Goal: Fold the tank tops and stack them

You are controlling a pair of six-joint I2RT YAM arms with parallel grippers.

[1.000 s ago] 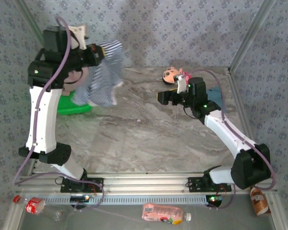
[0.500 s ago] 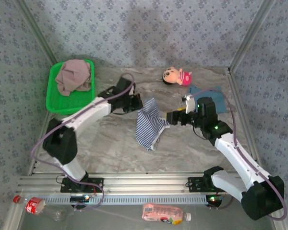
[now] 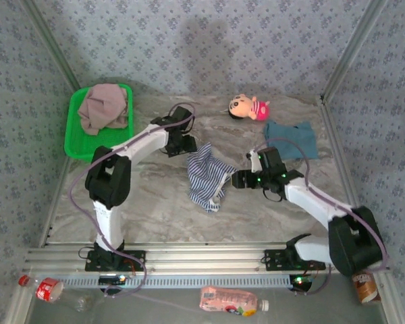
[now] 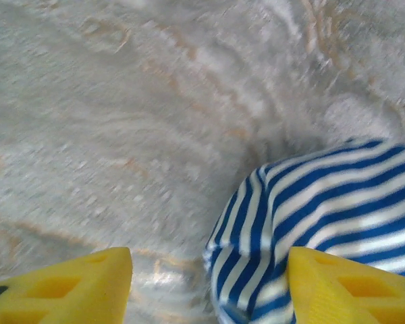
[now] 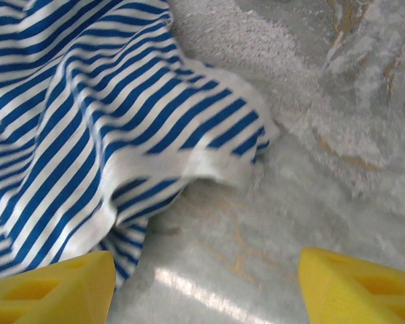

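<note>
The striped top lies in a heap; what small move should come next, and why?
Probably close the right gripper on the edge of the striped top: it lies crumpled between open grippers, the left gripper opposite, and needs spreading.

The striped tank top (image 3: 206, 177) is thin, soft cloth, matt and all rumpled. The table (image 3: 155, 202) under it has a marble-pattern surface, smooth with a bit of sheen. The left gripper (image 4: 209, 277) and right gripper (image 5: 206, 280) beside it have matt yellow plastic fingertips. Off to its left, the green basket (image 3: 71, 145) is shiny plastic, and the mauve top (image 3: 102, 108) in it is matt cloth.
</note>
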